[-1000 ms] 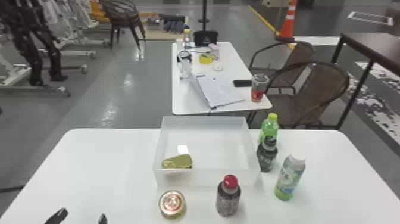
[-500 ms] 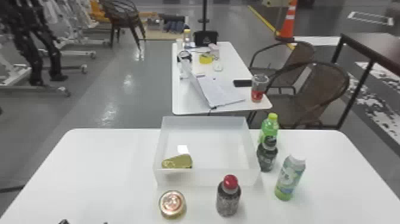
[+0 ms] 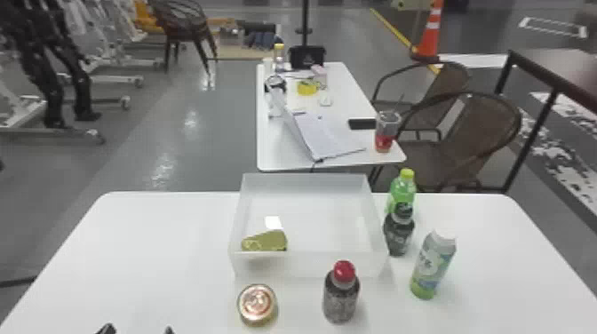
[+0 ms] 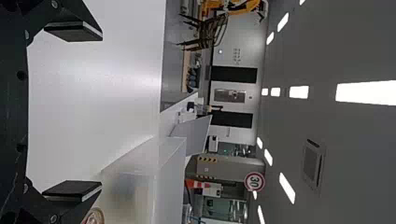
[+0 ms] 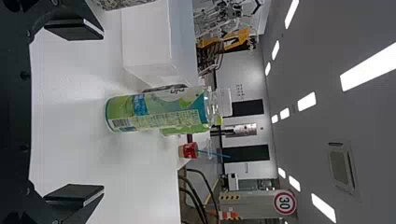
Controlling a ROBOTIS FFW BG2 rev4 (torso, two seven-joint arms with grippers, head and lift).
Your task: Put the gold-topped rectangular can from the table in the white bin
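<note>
Keeping my left gripper spread at lower left, I see the can upward and right of it, in front of the bin.

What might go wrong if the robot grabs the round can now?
The round can sits close to the white bin, so the open left gripper might bump the bin's front wall. The red-capped bottle stands near that wall too, and a swinging arm could knock it over. The dark bottle stands close to the green bottle, so tipping one might topple both.
</note>
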